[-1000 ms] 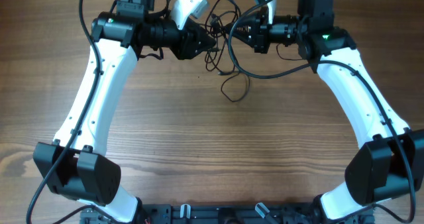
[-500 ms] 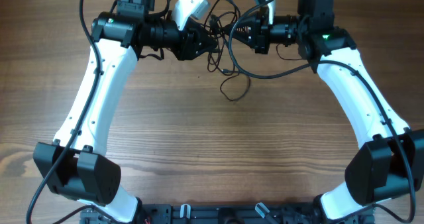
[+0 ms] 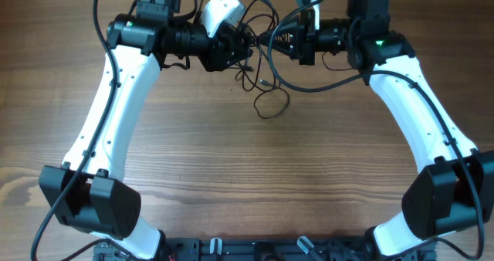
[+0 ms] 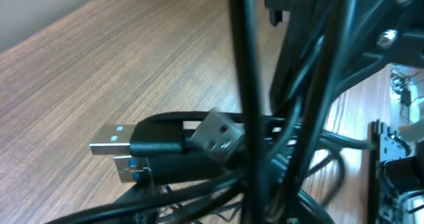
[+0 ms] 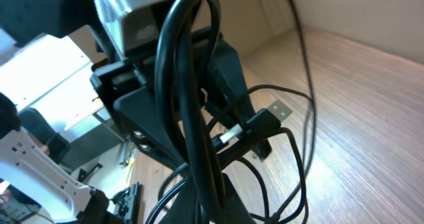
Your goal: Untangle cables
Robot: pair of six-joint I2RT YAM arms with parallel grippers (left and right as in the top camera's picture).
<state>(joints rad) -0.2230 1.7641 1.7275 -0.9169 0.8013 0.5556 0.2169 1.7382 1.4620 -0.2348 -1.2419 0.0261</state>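
Wooden table — left gripper is partly open and right gripper pinches the cables.

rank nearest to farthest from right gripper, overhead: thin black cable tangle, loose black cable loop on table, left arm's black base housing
1. cable tangle, at the right gripper's tips
2. cable loop, below on table
3. base housing, bottom left
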